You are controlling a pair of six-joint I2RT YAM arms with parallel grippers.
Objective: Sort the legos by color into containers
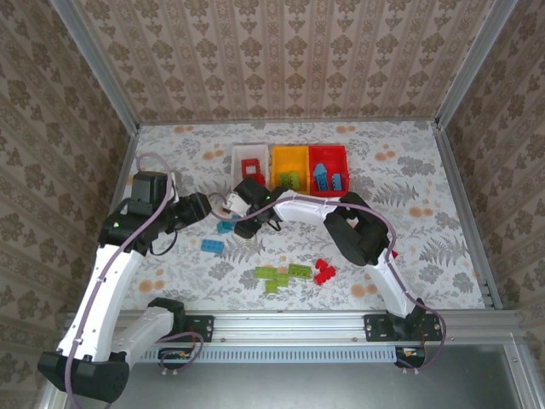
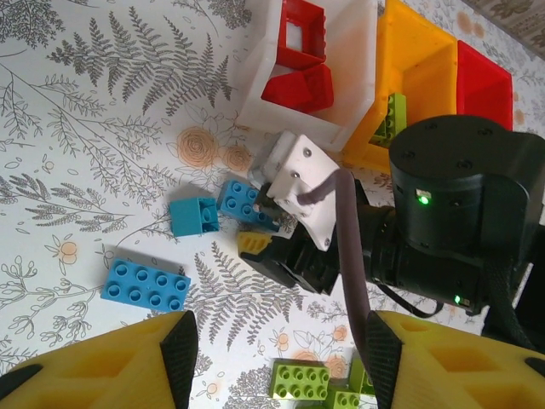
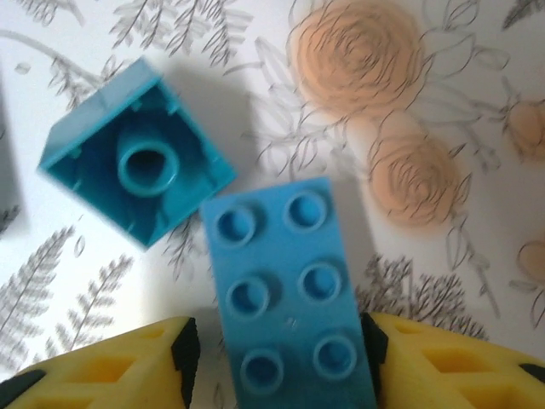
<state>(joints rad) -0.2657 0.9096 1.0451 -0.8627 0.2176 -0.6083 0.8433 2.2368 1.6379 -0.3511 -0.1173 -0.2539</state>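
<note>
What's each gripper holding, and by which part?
Left gripper: nothing. Right gripper straddles the blue six-stud brick across its long sides, on the table; whether it grips cannot be told.

At six o'clock in the right wrist view, the blue six-stud brick [image 3: 294, 290] is smooth, lightly glossy plastic; the turquoise brick [image 3: 136, 175] at ten o'clock looks alike. The right gripper [image 3: 279, 354] has fingers [image 3: 451, 362] of matt yellow plastic with black pads [image 3: 186, 348]. The table cover [image 3: 477, 51] is matt and printed; the white bin [image 2: 353, 51] shines faintly
</note>
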